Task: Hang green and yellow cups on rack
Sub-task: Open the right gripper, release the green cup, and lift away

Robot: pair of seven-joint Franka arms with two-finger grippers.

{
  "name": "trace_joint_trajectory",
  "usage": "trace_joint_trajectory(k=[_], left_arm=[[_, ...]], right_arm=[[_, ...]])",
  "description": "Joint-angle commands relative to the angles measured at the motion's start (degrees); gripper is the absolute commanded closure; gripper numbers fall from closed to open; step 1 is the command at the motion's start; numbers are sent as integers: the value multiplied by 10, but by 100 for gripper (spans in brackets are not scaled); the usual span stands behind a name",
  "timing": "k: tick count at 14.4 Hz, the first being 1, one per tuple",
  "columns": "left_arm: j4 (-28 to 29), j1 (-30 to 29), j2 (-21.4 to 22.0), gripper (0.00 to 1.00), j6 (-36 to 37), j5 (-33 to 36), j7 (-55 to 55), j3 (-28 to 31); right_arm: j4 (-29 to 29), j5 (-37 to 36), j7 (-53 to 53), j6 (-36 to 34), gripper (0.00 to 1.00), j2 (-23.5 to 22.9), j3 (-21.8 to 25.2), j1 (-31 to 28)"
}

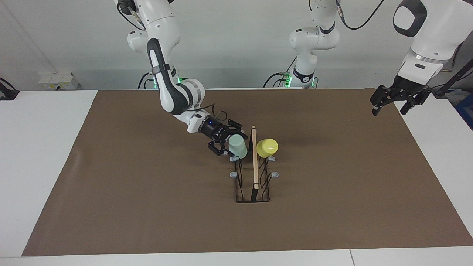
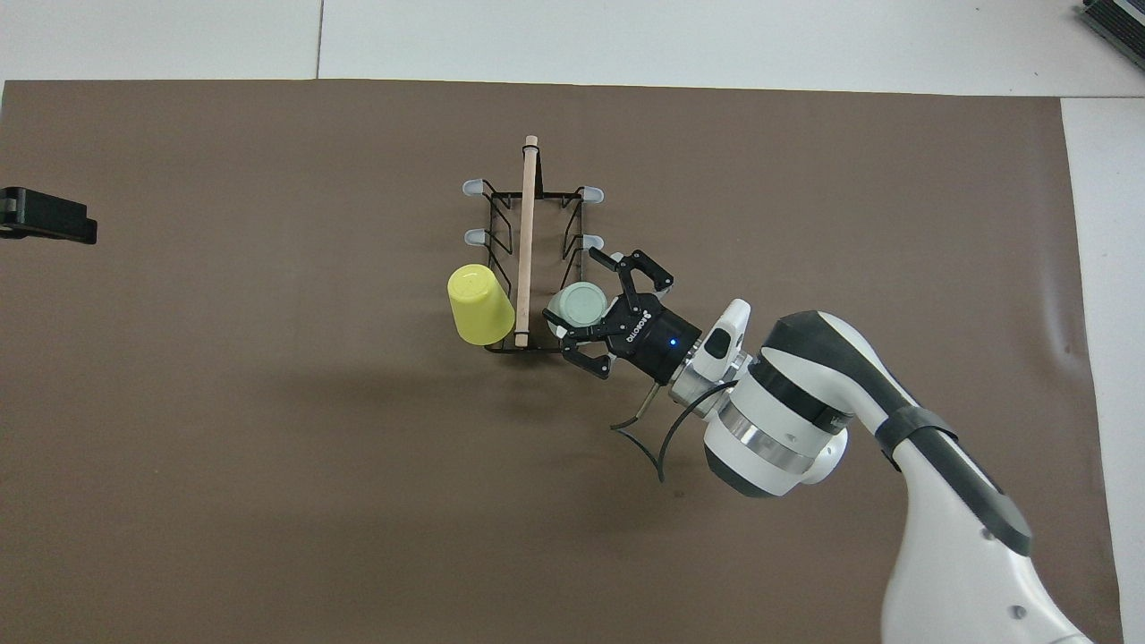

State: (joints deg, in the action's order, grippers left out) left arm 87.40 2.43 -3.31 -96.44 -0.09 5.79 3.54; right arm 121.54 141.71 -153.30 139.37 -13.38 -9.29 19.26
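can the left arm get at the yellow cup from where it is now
Probably yes, with a long reach. The left gripper waits over the mat's edge at its own end, and the yellow cup hangs on that side of the rack, with bare mat between.

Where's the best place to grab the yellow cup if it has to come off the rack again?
Probably its tapered side wall. The yellow cup hangs mouth-down on a prong of the rack, on the left arm's side, its closed base tilted up and outward. Coming from that side, fingers could straddle the wall and lift it along the prong.
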Motion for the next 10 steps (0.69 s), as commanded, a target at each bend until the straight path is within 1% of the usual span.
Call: trace_joint_trajectory(k=[1, 3, 5, 7, 9, 10], left_arm=[[-8, -8, 6, 0, 31, -7, 12, -6], [12, -13, 18, 0, 28, -7, 12, -11], [14, -35, 20, 0, 34, -7, 12, -38], [36, -37, 31, 0, 34, -6, 9, -50], [38, -35, 33, 0, 46, -4, 9, -50], [43, -33, 36, 0, 49, -4, 7, -50]], right_arm=[[-9, 13, 51, 73, 0, 50, -3, 24], [-17, 6, 60, 96, 0, 63, -3, 24], [-26, -13, 76, 131, 0, 88, -4, 24], [-43, -90, 121, 185, 0, 112, -6, 24], [-45, -181, 185, 196, 0, 128, -6, 18], [-45, -224, 200, 195, 0, 135, -4, 13]])
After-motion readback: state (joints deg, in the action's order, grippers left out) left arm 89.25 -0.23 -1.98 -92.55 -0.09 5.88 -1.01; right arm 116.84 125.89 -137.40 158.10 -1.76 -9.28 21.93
